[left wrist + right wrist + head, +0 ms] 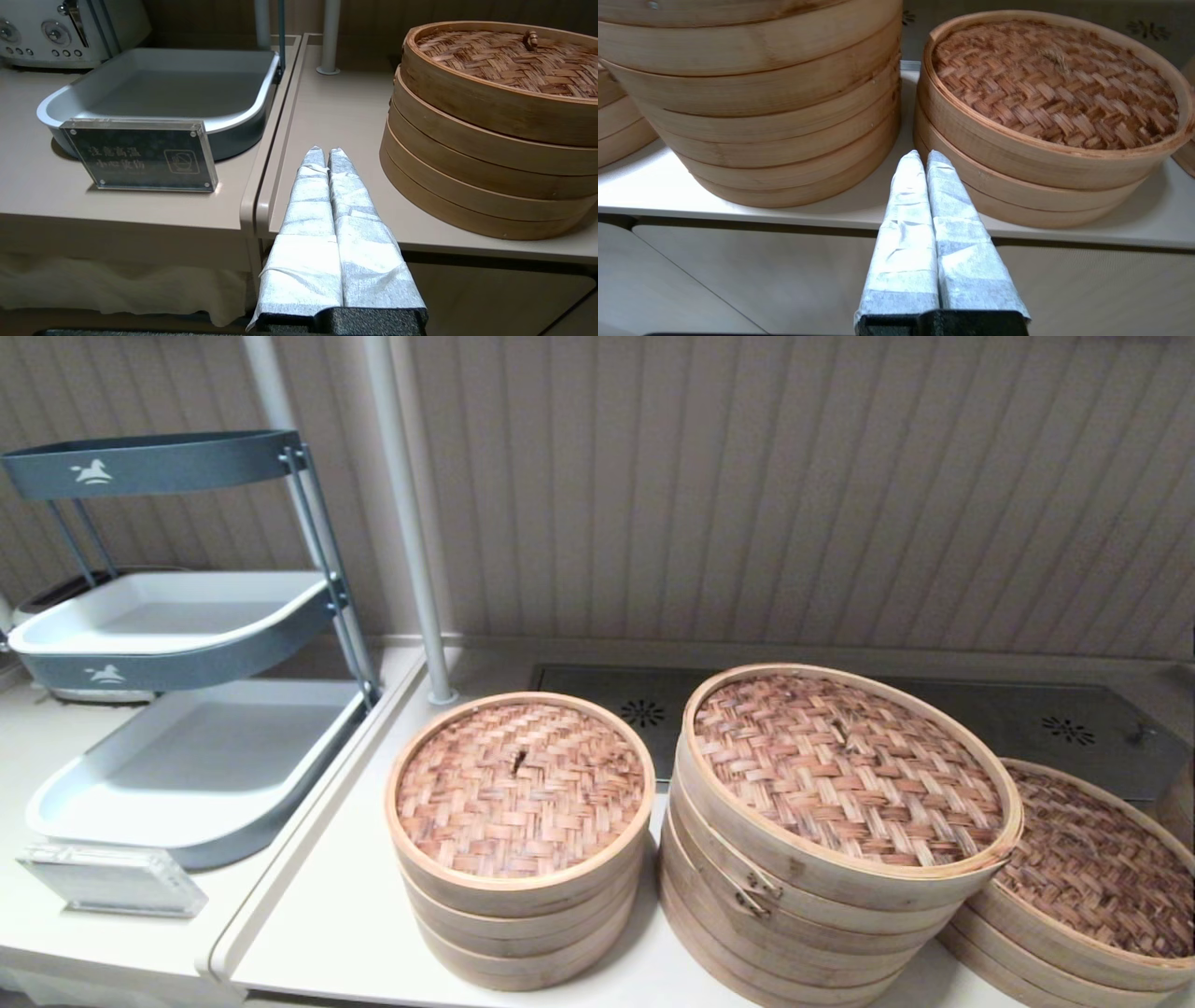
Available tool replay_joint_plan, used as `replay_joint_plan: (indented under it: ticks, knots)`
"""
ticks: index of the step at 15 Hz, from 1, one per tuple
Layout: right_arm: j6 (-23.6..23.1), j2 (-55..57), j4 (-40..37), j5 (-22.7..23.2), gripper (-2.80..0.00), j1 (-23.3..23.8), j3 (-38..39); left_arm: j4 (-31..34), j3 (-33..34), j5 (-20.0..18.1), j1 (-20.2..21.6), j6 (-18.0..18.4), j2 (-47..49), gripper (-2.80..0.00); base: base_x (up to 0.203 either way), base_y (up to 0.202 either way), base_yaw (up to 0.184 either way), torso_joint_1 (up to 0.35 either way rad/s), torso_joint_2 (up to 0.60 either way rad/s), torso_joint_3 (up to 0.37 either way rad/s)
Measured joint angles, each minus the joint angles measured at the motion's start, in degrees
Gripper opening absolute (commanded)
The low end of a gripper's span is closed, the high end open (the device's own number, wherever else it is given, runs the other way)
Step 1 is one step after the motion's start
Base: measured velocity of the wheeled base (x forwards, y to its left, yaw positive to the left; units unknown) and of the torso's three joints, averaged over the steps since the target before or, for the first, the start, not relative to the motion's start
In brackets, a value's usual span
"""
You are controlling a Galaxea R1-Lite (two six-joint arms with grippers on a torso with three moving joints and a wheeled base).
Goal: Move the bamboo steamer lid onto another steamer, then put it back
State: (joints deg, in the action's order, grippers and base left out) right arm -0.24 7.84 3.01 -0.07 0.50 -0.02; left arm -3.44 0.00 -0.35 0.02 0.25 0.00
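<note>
The bamboo steamer lid point(845, 770), reddish-brown weave inside a deep pale rim, rests on the tall wide stack with a metal clasp point(747, 891) at the middle of the counter. Right of it stands the other steamer point(1074, 933), wide and low with a brown woven top point(1052, 84). Neither gripper shows in the head view. My right gripper point(923, 155) is shut on nothing, low before the counter's front edge, facing the gap between the tall stack point(761, 107) and the low one. My left gripper point(327, 151), also shut and empty, hovers at the counter's front edge left of the narrow stack point(486, 154).
The narrow three-tier stack point(519, 859) with a dark-looped lid stands left of the tall one. A grey tiered tray rack point(187, 747), an acrylic sign point(112, 877) and a toaster point(60, 28) occupy the left table. A white pole point(411, 523) and metal drain grates point(1074, 728) lie behind.
</note>
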Motion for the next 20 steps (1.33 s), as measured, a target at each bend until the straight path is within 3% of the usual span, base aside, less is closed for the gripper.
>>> replay_joint_plan:
  ticks: [6, 20]
  knots:
    - [-0.16, -6.57, 0.1, -0.2, -2.8, -0.2, 0.02, 0.05, 0.0, 0.0, -0.02, 0.02, 0.0, -2.8, 0.0, 0.0, 0.0, 0.0, 0.0, 0.0]
    - [0.95, -7.63, -0.29, 0.02, -2.8, -0.23, 0.02, 0.06, 0.0, 0.02, 0.0, 0.02, 0.0, -2.8, 0.0, 0.0, 0.0, 0.0, 0.0, 0.0]
